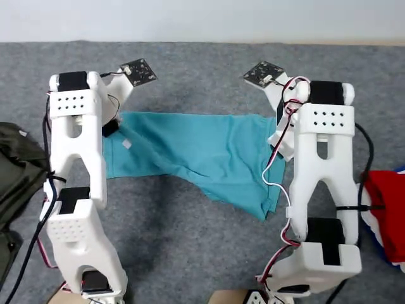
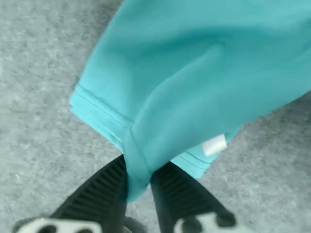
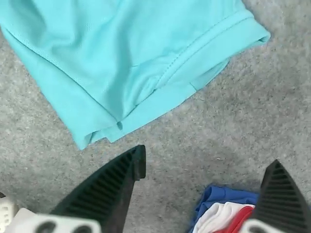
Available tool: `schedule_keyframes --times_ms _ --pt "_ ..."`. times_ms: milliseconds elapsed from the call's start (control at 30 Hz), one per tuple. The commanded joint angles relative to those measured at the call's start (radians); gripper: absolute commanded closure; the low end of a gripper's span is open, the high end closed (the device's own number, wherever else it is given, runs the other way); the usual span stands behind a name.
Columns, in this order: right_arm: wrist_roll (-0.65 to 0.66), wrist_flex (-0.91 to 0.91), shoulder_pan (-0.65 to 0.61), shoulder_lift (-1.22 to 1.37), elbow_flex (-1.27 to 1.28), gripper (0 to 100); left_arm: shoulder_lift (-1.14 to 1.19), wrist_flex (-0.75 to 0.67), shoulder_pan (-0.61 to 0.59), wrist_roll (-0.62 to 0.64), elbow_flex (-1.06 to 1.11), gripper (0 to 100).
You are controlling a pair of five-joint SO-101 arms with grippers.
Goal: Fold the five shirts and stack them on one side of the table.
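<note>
Between the two white arms, a teal fabric shirt [image 1: 202,155] lies folded in half lengthwise on the grey felt-like worktop [image 1: 190,253]; it's a bit rumpled, upper edge fairly straight, lower edge slanting down toward the arm on the right.

The left end effector [image 2: 138,179] is clamped on the shirt's hemmed edge, over at the left end of the cloth; its black ribbed fingers [image 2: 104,187] have a fold of teal pinched tight between them; a small white label [image 2: 214,144] sits on the cloth just beside the pinch.

The right end effector [image 3: 208,160] has its jaws wide apart with nothing between them; it hangs over bare grey worktop near the shirt's other end, where a stitched hem and a folded-under corner show.

Just beside the right arm, at the worktop's edge, there's a red, white and blue cloth bundle [image 1: 383,215]; it's well apart from the teal shirt. Over at the opposite edge, by the left arm, lies a dark olive heap of clothing [image 1: 16,171]; can't tell how many pieces are in either pile.
</note>
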Motion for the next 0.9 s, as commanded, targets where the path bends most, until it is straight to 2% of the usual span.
schedule_keyframes --times_ms 0,133,467,667,867 --pt "-0.014 0.008 0.012 -0.004 -0.052 62.5 -0.008 0.025 0.006 0.008 0.010 93" --pt "-0.014 0.005 0.012 -0.002 -0.052 62.5 -0.018 0.048 0.005 0.037 0.012 86" --pt "-0.061 0.016 0.012 -0.012 -0.021 62.5 -0.155 0.083 0.005 0.060 -0.016 84" --pt "-0.063 0.016 0.022 -0.013 0.048 62.5 -0.336 0.083 0.002 0.060 0.084 81" --pt "-0.123 0.004 0.033 -0.004 0.049 62.5 -0.470 0.081 -0.087 0.060 0.206 82"
